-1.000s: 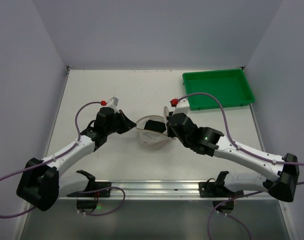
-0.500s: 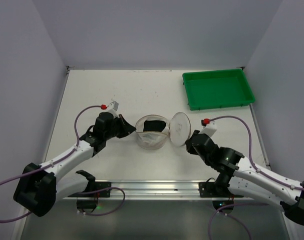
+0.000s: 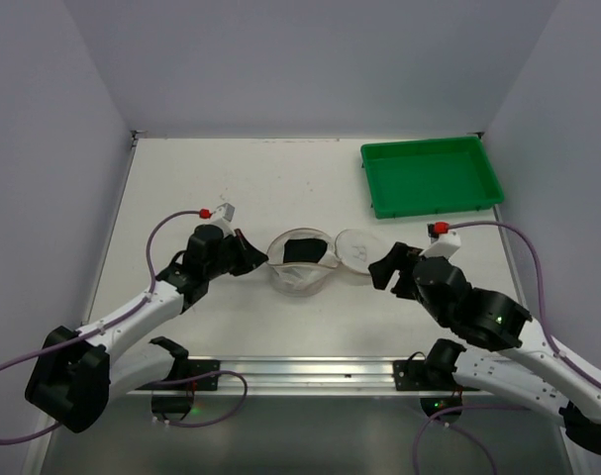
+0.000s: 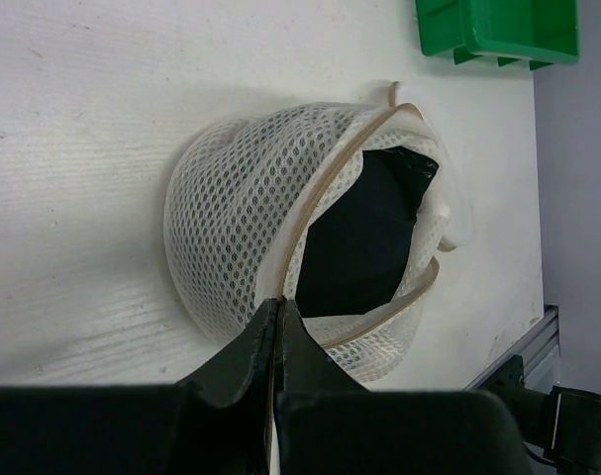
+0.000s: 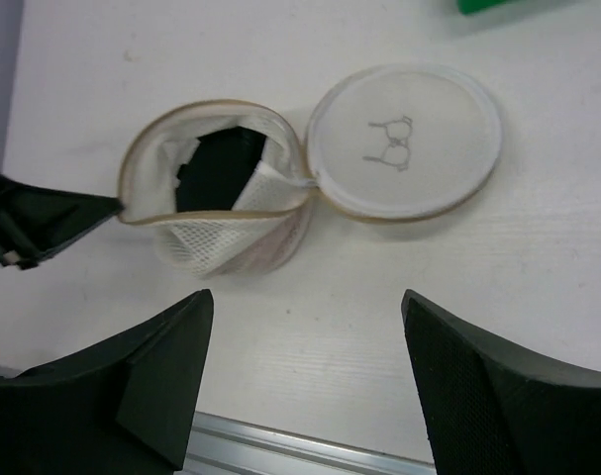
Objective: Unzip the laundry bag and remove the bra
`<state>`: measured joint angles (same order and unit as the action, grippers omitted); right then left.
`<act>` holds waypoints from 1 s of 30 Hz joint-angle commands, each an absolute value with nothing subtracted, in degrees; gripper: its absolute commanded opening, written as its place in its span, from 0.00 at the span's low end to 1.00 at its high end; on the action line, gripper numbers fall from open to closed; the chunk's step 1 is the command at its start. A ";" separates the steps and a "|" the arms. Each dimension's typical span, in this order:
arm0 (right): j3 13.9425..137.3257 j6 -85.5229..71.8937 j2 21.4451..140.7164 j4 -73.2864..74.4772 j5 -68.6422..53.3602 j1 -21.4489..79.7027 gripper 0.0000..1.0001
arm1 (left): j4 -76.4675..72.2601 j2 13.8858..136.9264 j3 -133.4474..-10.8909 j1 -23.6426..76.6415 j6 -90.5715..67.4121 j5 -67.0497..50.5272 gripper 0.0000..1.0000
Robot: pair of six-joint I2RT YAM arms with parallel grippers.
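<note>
Laundry bag (image 3: 300, 284): a cream mesh drum is set on the worktop (image 3: 231, 188), between the two hands. It is seen unzipped, with its mouth turned upward and edged by a tan trim.

Bag wall: in the left wrist view the netted side (image 4: 231, 213) is seen bulging outward, resting on the worktop.

Lid (image 3: 354, 249): the round flap is sticking out above the worktop just to the right of the laundry bag. It is joined to the bag's rim at one spot.

Drawing (image 5: 390, 142): a small dark bra outline is printed on the lid's upturned face, near its middle.

Bra (image 3: 302, 248): a dark garment is seen inside the laundry bag, below the rim. It fills most of the opening in the left wrist view (image 4: 364, 237).

Left hand (image 3: 258, 259): it is placed at the left side of the laundry bag. Its fingers (image 4: 280, 327) are pressed together on the bag's rim, with the tan trim pinched at their tips.

Right hand (image 3: 391, 275): it is held to the right of the laundry bag, just past the lid and touching neither. Its fingers (image 5: 161, 366) are spread wide apart, and nothing is gripped between them.

Tray (image 3: 431, 176): a green rectangular tray is set well beyond the laundry bag, toward the far right.
</note>
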<state>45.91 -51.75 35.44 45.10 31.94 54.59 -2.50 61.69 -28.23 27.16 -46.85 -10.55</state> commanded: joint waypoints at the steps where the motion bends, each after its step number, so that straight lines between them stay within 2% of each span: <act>1: 51.59 -40.02 38.13 38.63 27.72 54.49 0.79 | -3.35 60.29 -30.14 27.60 -44.04 -11.25 0.00; 5: 53.96 -31.82 47.70 29.46 18.03 54.49 0.76 | -2.11 60.29 -31.11 27.60 -42.45 -10.81 0.00; 9: 54.67 -29.89 59.66 19.62 14.94 54.49 0.65 | -1.06 59.68 -31.73 27.60 -41.57 -10.99 0.00; 14: 57.82 -26.46 76.42 9.33 11.16 54.40 0.64 | -0.18 58.89 -32.69 27.60 -40.08 -11.07 0.00; 17: 57.05 -26.19 81.89 5.63 6.60 55.19 0.63 | -0.09 58.80 -33.13 27.60 -39.64 -10.90 0.00; 26: 53.62 -29.71 84.81 4.92 0.45 62.66 0.63 | 1.05 59.68 -31.91 27.60 -40.08 -10.46 0.00; 30: 55.02 -29.01 85.78 6.32 -6.57 63.54 0.63 | 1.05 60.20 -31.64 27.60 -40.08 -10.46 0.00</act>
<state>54.15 -28.71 85.14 7.70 0.23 63.11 1.48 59.94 -31.14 27.18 -41.30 -10.63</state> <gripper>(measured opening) 0.631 0.007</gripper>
